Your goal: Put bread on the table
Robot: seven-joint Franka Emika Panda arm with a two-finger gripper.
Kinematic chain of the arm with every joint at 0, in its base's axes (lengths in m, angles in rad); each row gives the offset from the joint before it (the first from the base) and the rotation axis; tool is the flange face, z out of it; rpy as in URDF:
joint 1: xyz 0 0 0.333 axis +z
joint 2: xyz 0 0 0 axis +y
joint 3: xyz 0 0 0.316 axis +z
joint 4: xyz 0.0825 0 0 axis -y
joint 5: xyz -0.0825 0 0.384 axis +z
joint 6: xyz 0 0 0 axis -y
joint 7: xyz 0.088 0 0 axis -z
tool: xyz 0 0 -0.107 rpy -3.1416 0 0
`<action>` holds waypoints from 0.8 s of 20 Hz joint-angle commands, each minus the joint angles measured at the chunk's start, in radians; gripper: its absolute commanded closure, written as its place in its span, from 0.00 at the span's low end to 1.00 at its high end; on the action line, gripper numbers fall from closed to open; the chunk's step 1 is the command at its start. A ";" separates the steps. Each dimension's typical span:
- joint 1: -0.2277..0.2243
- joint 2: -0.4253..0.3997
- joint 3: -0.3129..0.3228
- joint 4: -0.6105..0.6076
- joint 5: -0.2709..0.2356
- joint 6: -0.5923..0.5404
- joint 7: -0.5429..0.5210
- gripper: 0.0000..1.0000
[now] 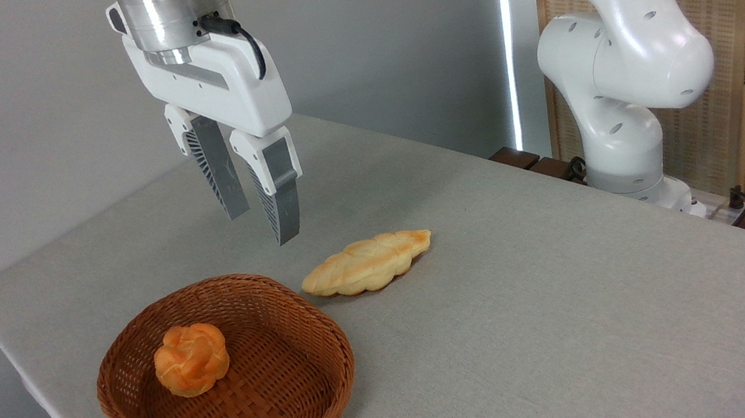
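Note:
The bread [191, 359], a small round orange bun with a knotted top, lies inside the brown wicker basket [311, 390], toward its left side. My gripper [262, 222] hangs in the air above the basket's far rim, up and to the right of the bun. Its two grey fingers point down with a wide gap between them and hold nothing. The grey-beige table [544, 301] carries the basket near its front left corner.
A long pale-yellow braided loaf [366, 264] lies on the table just right of the basket's far rim. The white arm base [627, 116] stands at the table's far right edge. Cables and a wooden screen sit behind it.

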 commanded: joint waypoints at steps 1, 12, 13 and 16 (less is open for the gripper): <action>0.007 -0.010 0.000 0.001 -0.018 -0.042 0.002 0.00; 0.006 -0.010 0.002 0.002 -0.076 -0.044 0.012 0.00; 0.006 -0.010 0.002 0.002 -0.076 -0.044 0.011 0.00; 0.006 -0.010 0.002 0.002 -0.076 -0.044 0.011 0.00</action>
